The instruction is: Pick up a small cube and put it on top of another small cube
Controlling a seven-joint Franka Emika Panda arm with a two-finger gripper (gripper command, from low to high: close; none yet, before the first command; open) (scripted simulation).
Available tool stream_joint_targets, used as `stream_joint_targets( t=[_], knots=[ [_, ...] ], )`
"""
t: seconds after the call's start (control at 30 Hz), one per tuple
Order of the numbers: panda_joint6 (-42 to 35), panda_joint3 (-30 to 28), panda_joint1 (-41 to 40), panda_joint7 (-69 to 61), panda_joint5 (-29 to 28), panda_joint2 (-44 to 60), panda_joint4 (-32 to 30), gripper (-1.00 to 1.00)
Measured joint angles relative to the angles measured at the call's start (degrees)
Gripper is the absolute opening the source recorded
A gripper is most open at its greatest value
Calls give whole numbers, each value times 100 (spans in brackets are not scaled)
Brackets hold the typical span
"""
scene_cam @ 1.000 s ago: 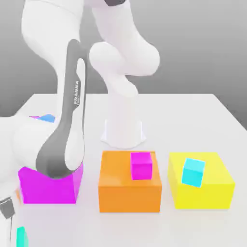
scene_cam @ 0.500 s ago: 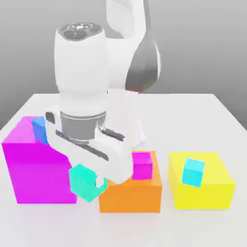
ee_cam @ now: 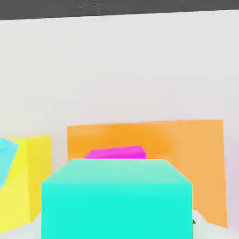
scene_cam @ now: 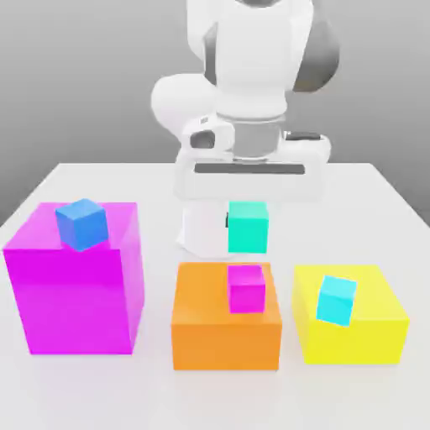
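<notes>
White two-finger gripper [scene_cam: 249, 225], upper centre of the exterior view, was closed on the small green-teal cube [scene_cam: 248, 228]. Small plain magenta cube [scene_cam: 246, 289] lay below it, on the orange block [scene_cam: 225, 343]; lowering looked next.

The small green-teal cube [scene_cam: 248, 227] is plain and evenly coloured, its front face a touch deeper in tone than its top. It is held in the claw [scene_cam: 249, 201], off the counter [scene_cam: 386, 227], upright and level, with one face turned squarely to the exterior view. It hangs above the small magenta cube [scene_cam: 246, 289], apart from it. The magenta cube is plain too, of about the same size, and sits flat on top of the orange block [scene_cam: 225, 327], toward the exterior view's right side of that top. Nothing rests on the magenta cube.
</notes>
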Motion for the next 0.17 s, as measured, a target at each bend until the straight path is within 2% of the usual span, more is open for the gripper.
stream_joint_targets(
  t=[0.03,0.07,0.17],
  knots=[
    [237,19,-5,-5,2,165,-74,-100],
    [470,36,-11,-3,3,326,-144,100],
    [470,36,-11,-3,3,326,-144,100]
  ],
)
